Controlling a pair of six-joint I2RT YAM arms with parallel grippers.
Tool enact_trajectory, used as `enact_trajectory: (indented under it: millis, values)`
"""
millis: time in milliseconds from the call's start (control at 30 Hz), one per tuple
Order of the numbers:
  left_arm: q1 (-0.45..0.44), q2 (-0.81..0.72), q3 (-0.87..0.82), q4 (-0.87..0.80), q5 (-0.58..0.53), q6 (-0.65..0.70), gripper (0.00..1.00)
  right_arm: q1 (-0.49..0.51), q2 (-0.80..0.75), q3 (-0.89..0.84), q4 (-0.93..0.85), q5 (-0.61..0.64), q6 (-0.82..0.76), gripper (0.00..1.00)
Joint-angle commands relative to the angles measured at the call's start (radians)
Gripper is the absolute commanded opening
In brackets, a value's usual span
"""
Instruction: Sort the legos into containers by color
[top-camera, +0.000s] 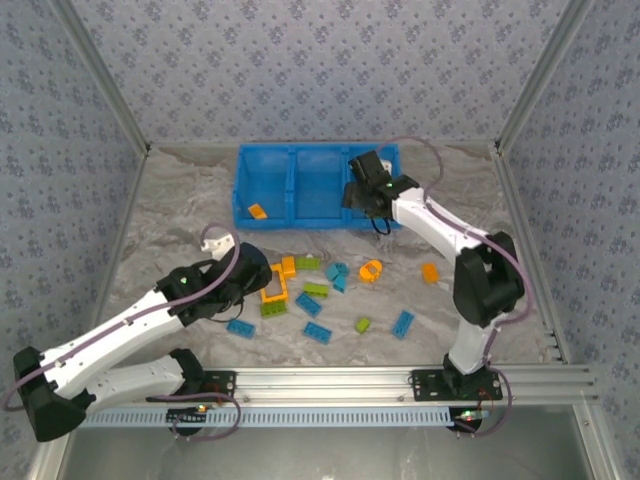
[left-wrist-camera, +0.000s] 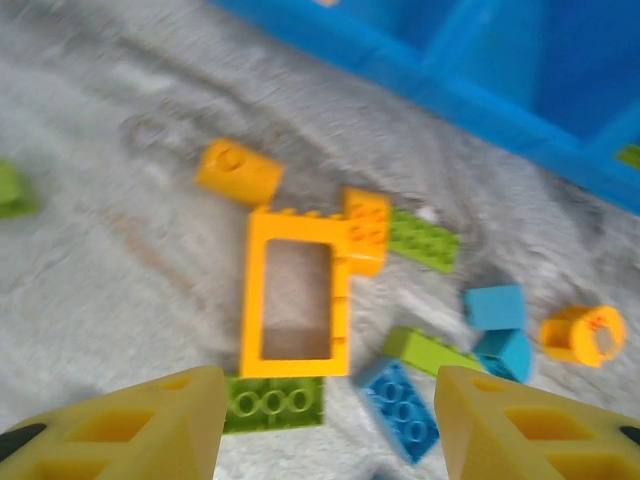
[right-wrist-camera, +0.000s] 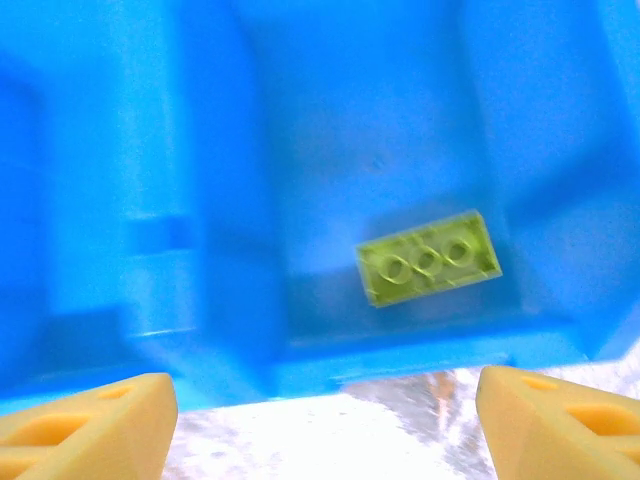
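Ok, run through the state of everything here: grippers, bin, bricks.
bin: upright, open-topped.
orange frame: flat on the table, unsorted.
left gripper: open, empty, above the frame.
right gripper: open, empty, over the bin's right compartment.
green brick: in the right compartment, studs down.
orange brick: in the left compartment.
loose bricks: scattered on the table, unsorted.

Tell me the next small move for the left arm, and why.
Probably ease the left gripper forward and down over the orange frame. Its jaws stand open and empty, and the frame lies flat on the table just ahead of the fingertips. A lime brick sits right beside the frame's near edge, so I'd close across a side rail instead.
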Motion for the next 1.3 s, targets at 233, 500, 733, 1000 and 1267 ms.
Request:
enact_trajectory:
  millis: [233,500,733,1000,1267]
  values:
    - [0.055,0.0,-0.212,-0.029,0.131,-0.467,0.56,0.09,-0.427,-0.289,0.269,-0.287,-0.311,0.75]
    - [0.058,-0.004,-0.362,0.043,0.229,-0.676,0.62,0.307,-0.755,-0.595,0.217,-0.536,-0.288,0.72]
    - [0.068,0.027,-0.471,0.216,0.263,-0.712,0.59,0.417,-0.829,-0.681,0.214,-0.479,-0.234,0.68]
    - [0.067,-0.002,-0.427,0.145,0.187,-0.697,0.24,0.437,-0.801,-0.662,0.228,-0.456,-0.234,0.67]
    - [0.087,0.132,-0.028,0.107,0.092,-0.255,0.17,0.432,-0.81,-0.567,0.213,-0.215,-0.254,0.69]
